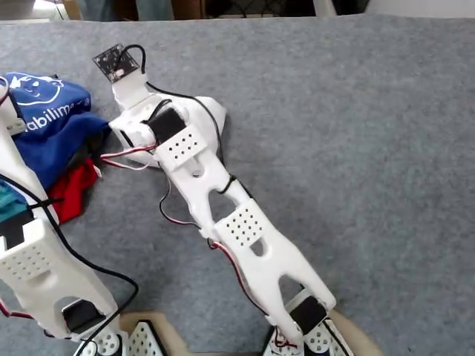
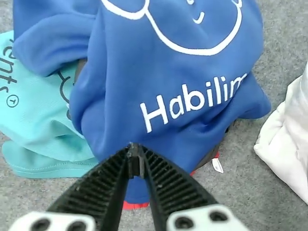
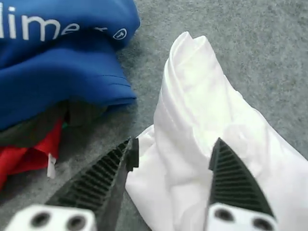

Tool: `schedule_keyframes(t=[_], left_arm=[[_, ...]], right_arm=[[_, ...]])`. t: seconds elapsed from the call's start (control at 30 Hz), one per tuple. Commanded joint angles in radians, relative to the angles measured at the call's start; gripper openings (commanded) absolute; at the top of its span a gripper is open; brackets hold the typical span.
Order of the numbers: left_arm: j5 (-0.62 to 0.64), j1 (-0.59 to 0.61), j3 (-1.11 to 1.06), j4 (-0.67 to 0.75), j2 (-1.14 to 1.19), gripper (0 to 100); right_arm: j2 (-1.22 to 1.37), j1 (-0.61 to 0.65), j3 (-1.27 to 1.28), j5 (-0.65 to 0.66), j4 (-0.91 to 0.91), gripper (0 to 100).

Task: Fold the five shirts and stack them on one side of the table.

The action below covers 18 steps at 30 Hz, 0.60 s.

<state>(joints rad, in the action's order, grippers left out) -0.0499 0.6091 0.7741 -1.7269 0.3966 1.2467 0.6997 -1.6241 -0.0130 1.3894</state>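
A crumpled blue shirt (image 2: 168,72) with white print lies on top of a heap at the table's left side (image 1: 44,111). Under it are a teal shirt (image 2: 33,120), a red shirt (image 1: 74,189) and a dark one (image 3: 82,113). My left gripper (image 2: 135,159) is shut, its tips together right at the blue cloth near its lower edge. A bunched white shirt (image 3: 202,120) lies just right of the heap (image 1: 211,111). My right gripper (image 3: 175,144) is open, one finger on each side of the white shirt's near fold.
The grey felt table (image 1: 356,148) stretches bare to the right and back of the right arm (image 1: 237,222). The left arm (image 1: 30,252) stands along the left edge. Loose cables hang between the arms near the red shirt.
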Motion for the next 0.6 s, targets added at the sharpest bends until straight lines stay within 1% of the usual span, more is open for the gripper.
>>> schedule_keyframes(t=[0.0, 0.07, 0.1, 0.2, 0.3, 0.4, 0.5, 0.57], left_arm=[[0.0, 0.007, 0.036, 0.02, -0.051, 3], [0.0, 0.004, 0.036, 0.02, -0.046, 3], [0.002, -0.005, 0.035, 0.02, -0.046, 3], [0.006, -0.045, 0.031, 0.02, -0.044, 3], [0.009, -0.143, 0.036, 0.025, -0.044, 3], [0.049, -0.259, 0.035, 0.078, -0.044, 3], [0.078, -0.384, 0.025, 0.167, -0.041, 3], [0.077, -0.469, -0.001, 0.252, -0.02, 3]], right_arm=[[-0.168, -0.011, -0.048, 0.005, 0.103, 10.4], [-0.236, -0.043, -0.048, 0.008, 0.14, 3.2], [-0.271, -0.064, -0.048, 0.005, 0.15, 1.2], [-0.366, -0.164, -0.048, 0.005, 0.189, 1.8], [-0.44, -0.29, -0.045, 0.005, 0.252, 1.5], [-0.455, -0.393, -0.044, 0.005, 0.308, 1.5], [-0.421, -0.459, -0.012, 0.005, 0.316, 1.5], [-0.357, -0.499, 0.008, 0.003, 0.302, 1.5]])
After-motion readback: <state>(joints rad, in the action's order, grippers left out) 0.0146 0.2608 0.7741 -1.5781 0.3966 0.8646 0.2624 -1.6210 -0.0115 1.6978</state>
